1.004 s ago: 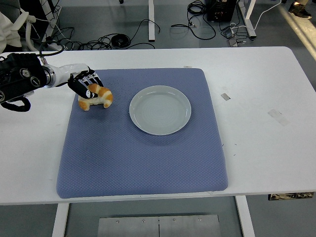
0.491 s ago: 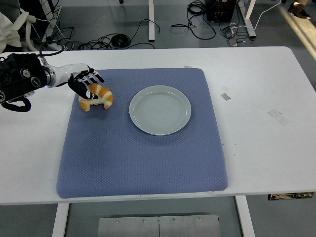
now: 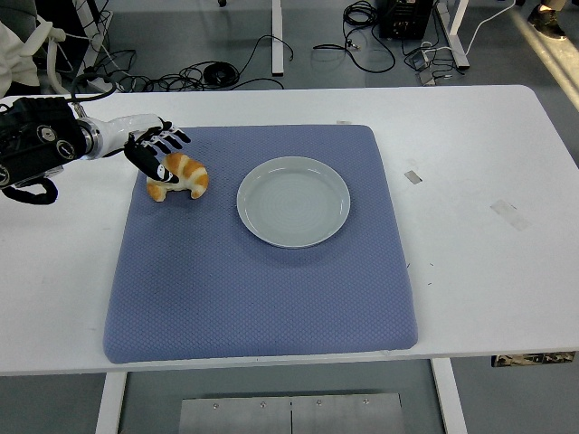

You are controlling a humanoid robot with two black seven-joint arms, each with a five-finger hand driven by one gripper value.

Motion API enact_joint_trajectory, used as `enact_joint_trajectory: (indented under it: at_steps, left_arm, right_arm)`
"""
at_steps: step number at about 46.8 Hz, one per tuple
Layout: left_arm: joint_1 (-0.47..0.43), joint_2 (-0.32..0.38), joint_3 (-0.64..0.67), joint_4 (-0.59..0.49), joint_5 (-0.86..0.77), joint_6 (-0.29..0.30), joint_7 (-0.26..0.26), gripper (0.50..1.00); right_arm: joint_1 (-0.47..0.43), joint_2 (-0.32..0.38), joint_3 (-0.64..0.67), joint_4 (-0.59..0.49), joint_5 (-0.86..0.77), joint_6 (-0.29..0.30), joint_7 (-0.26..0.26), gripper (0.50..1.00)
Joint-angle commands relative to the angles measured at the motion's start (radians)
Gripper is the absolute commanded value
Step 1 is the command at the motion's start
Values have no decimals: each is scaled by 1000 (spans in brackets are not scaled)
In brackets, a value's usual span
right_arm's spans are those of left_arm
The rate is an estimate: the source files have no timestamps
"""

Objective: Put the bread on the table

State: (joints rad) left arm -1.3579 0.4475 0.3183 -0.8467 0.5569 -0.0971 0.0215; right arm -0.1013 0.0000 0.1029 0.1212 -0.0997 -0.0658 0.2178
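One white table (image 3: 470, 271) fills most of the view, its near edge running along the bottom. On it lies a blue mat (image 3: 262, 289), square with rounded corners, covering the middle and left part of the tabletop. A pale grey plate (image 3: 293, 201) sits on the mat's upper half, slightly right of the mat's centre, with nothing in it. The left arm (image 3: 41, 149) comes in from the left edge, black at the forearm with a white wrist section, and reaches over the mat's upper left corner. The left hand (image 3: 156, 150) has its fingers (image 3: 172, 137) spread and loosely extended, not closed round anything; the palm side touches or nearly touches the bread's left end. The bread (image 3: 179, 175), a small golden-brown croissant-like piece, rests on the mat near that upper left corner, well apart from the plate and to its left. Two small grey tape marks (image 3: 412, 176) show on the bare table right of the mat.
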Motion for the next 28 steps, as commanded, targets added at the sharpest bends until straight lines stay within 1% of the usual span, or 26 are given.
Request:
enact_joint_trajectory:
  at_steps: [1, 12, 17, 28]
  left_arm:
    - [-1, 0, -1, 0, 0, 8, 0, 931]
    - [-10, 2, -5, 0, -2, 19, 0, 964]
    - [-7, 2, -25, 3, -2, 22, -2, 969]
    - [10, 4, -50, 4, -6, 76, -5, 972]
  right_arm:
    - [0, 0, 0, 0, 0, 0, 0, 1000]
    - [0, 0, 0, 0, 0, 0, 0, 1000]
    - [0, 0, 0, 0, 0, 0, 0, 1000]
    - [0, 0, 0, 0, 0, 0, 0, 1000]
